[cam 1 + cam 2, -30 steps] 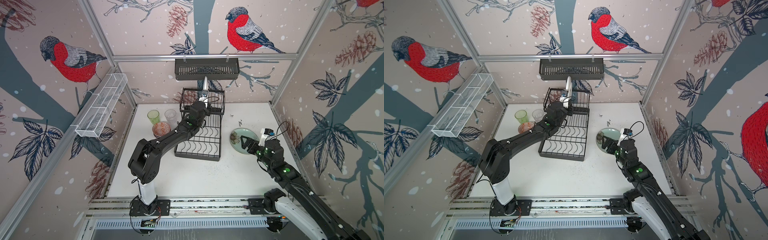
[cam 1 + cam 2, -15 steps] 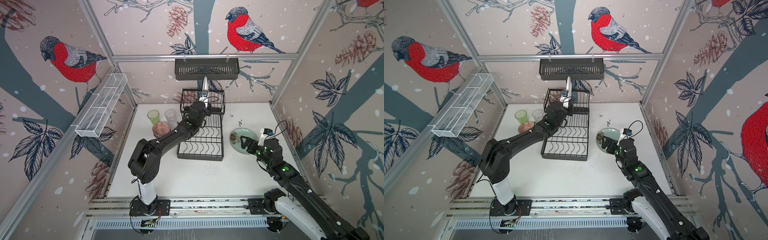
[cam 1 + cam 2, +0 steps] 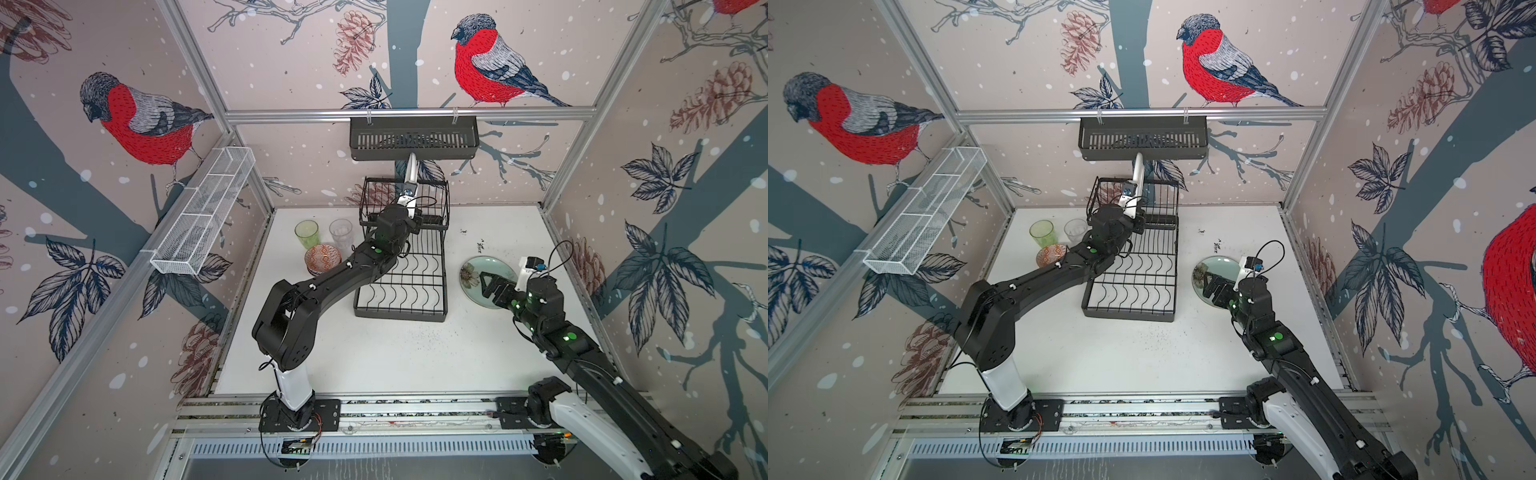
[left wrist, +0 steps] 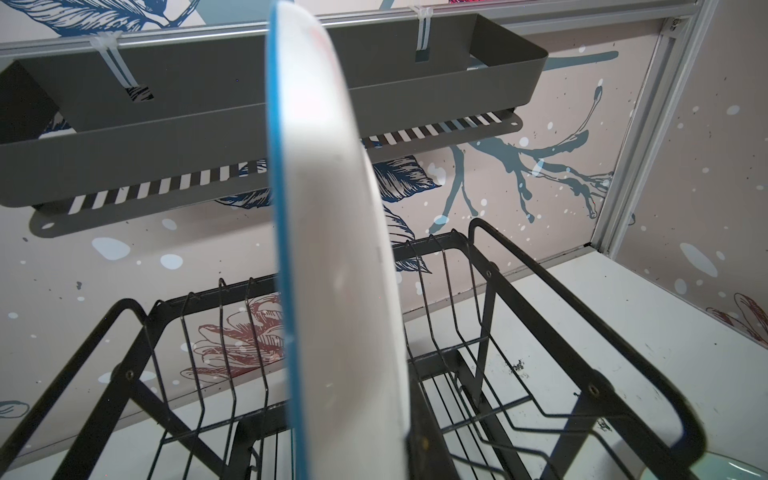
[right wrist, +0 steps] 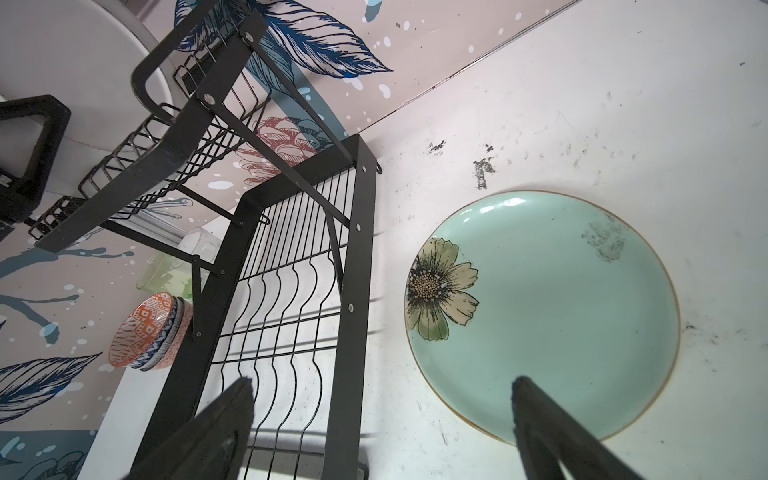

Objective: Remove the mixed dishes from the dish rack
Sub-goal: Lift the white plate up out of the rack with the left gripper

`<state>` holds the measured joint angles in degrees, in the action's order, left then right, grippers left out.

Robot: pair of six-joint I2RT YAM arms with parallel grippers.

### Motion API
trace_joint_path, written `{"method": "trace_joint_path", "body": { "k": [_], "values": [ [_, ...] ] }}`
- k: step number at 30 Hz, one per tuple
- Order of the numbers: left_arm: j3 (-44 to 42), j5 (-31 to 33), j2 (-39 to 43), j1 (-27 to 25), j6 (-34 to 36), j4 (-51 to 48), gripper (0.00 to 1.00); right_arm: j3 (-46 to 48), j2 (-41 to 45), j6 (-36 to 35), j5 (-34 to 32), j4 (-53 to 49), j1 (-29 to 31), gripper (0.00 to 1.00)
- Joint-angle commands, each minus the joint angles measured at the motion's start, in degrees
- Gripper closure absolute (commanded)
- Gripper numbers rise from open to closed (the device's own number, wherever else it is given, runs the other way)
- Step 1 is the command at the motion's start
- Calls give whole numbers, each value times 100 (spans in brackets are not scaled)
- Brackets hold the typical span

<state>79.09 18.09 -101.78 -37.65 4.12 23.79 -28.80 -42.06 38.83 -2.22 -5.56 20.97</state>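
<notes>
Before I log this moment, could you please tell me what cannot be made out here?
Whether the left gripper clamps the white plate: fingertips behind its wrist in both top views, outside the left wrist view.
Its pattern: edge-on in both top views and the left wrist view.
Lower stacked bowls: covered by the top one in both top views.
Near rim of the mint plate: under the open right gripper, both top views.

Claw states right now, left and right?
Left claw: shut on the upright plate in the rack.
Right claw: open, holding nothing.
</notes>
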Motion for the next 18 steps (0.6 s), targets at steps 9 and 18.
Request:
{"method": "trace_joint_path", "body": {
  "k": [9,18],
  "values": [
    [-225,223,329,30,364,1263,100,14,-43,45,68,188,-13,4],
    [-234,55,521,30,276,1454,100,15,-36,46,107,170,-9,4]
  ]
}}
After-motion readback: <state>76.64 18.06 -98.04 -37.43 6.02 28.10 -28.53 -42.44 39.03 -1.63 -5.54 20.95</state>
